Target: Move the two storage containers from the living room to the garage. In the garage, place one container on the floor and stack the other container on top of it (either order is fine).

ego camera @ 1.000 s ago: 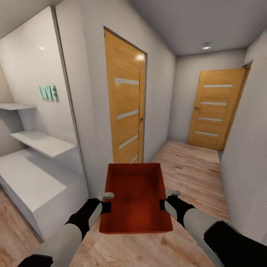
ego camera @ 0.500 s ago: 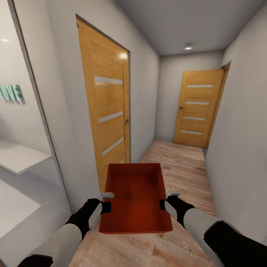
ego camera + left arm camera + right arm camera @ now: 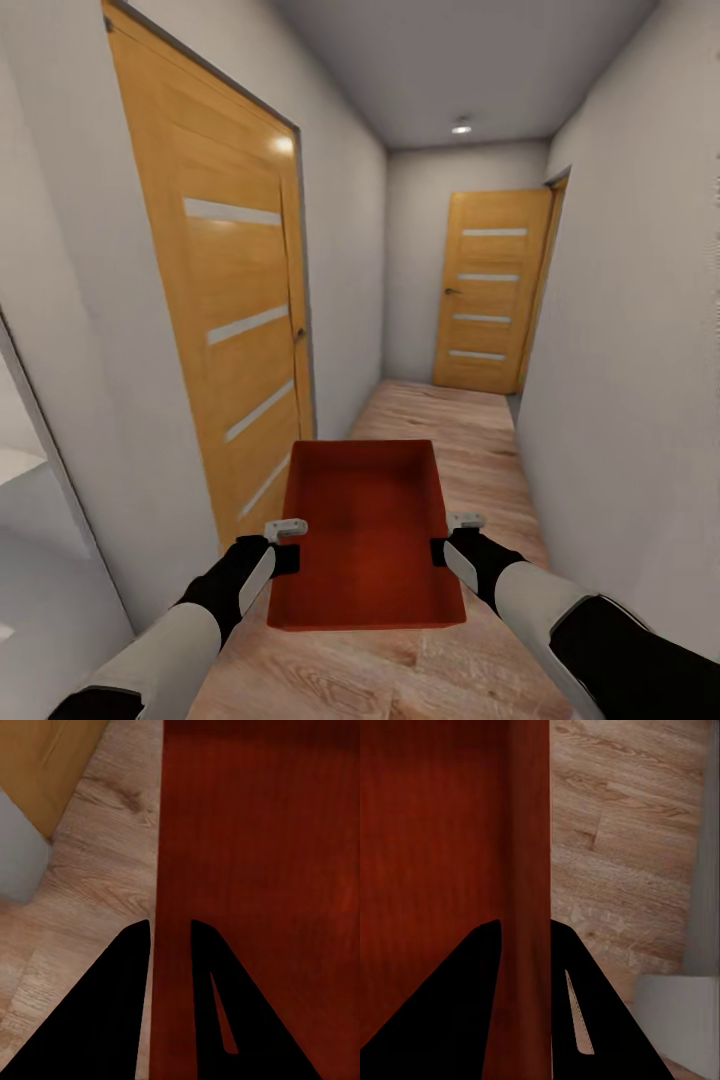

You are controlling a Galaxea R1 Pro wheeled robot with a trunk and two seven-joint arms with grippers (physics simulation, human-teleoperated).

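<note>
You are in a narrow hallway with pale grey walls and a light wood plank floor (image 3: 470, 440). One red-orange storage container (image 3: 366, 535) is carried level in front of you, above the planks, open side up and empty. Your left gripper (image 3: 287, 543) is clamped on its left wall; in the left wrist view, one dark finger (image 3: 112, 1012) lies outside the wall and the other inside. Your right gripper (image 3: 450, 537) grips the right wall the same way, its fingers (image 3: 457, 1012) straddling the rim. A closed orange wooden door (image 3: 225, 300) stands close on your left. A second door (image 3: 490, 290) stands open at the end of the corridor ahead, under a small ceiling light (image 3: 461, 128).
</note>
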